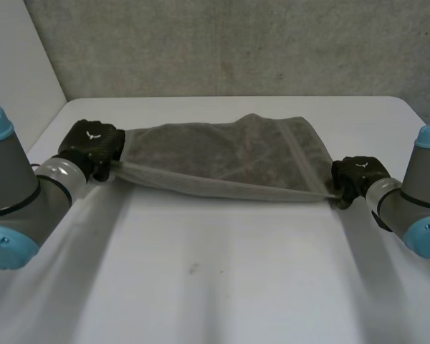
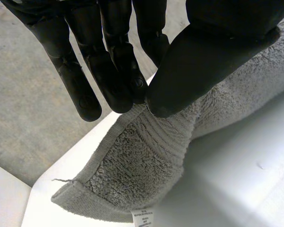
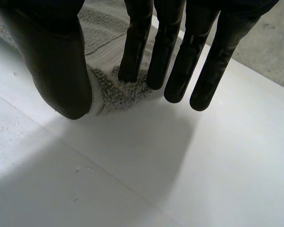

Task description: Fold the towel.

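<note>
1. Two arms reach in from the near corners of the white table [image 1: 222,279], one at the left and one at the right, with a grey towel [image 1: 222,161] stretched between their hands.
2. At the left, the left arm [image 1: 29,201] ends in the left hand [image 1: 93,147], which sits at the towel's left end, near the table's left edge.
3. In the left wrist view the left hand [image 2: 217,52] has its thumb pressed down on the woven band of the towel [image 2: 146,165] against the fingertips [image 2: 132,90], so it pinches the cloth at that edge. A small white label [image 2: 144,216] hangs from the hem below.
4. Across the middle, the towel's near edge runs as a tight line from hand to hand. The rest of the cloth slopes away to the far side and rests on the table, short of the grey wall [image 1: 236,43].
5. At the right, the right hand [image 1: 358,175] meets the towel's right near corner, close to the table's right edge.
6. In the right wrist view the right hand [image 3: 57,61] holds the corner of the towel [image 3: 109,94] between the thumb and straight fingers [image 3: 132,66], above the bare table [image 3: 180,179].
7. Furthest right, the right arm [image 1: 416,208] leads back to the near corner.
</note>
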